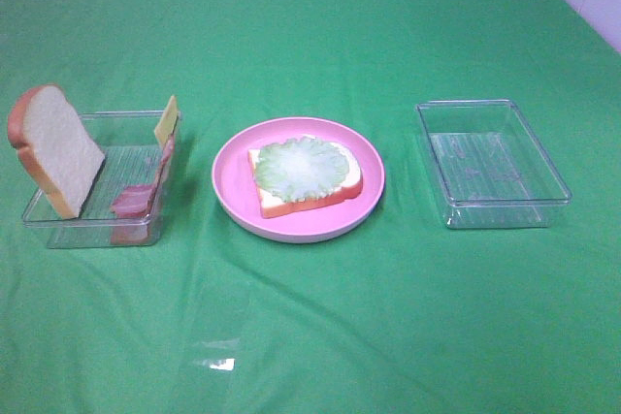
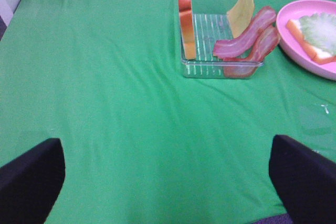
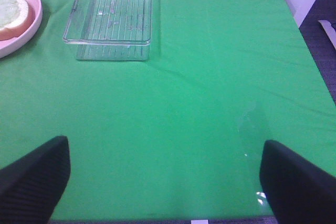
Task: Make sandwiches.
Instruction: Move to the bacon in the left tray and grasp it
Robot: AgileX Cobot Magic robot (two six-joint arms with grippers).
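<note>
My left gripper (image 2: 167, 182) and right gripper (image 3: 163, 182) hang spread wide, empty, because the lettuce-topped bread slice (image 1: 291, 205) at frame centre likely needs bacon (image 1: 136, 200) from the left-side tray (image 1: 87, 232) next.

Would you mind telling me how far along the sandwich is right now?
Done: one bread slice lies on the pink plate with lettuce on top. In hand: nothing; the left gripper and right gripper are both open and empty. Left: the bacon, cheese and second bread slice sit in the left tray, not yet stacked.
</note>
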